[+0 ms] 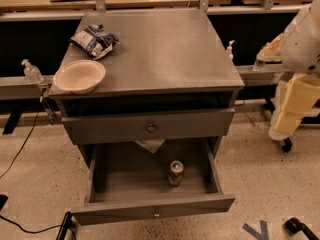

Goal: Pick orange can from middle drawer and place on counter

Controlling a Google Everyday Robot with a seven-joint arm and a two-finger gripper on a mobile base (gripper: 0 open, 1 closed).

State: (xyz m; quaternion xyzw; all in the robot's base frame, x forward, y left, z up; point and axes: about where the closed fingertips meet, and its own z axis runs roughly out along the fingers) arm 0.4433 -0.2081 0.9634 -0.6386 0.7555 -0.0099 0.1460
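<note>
Orange can [175, 172] upright in open middle drawer [125, 211]; gripper [300, 227] near right corner, jaws' state: cannot tell

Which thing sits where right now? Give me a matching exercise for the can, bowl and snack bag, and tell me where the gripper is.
Things:
1. can
2. bowl
3. snack bag

Places:
A. front left corner of the counter
B. back left of the counter
C. upright in the open drawer

Pairs: 1-C, 2-A, 3-B.

The gripper is in view at the right edge.
</note>
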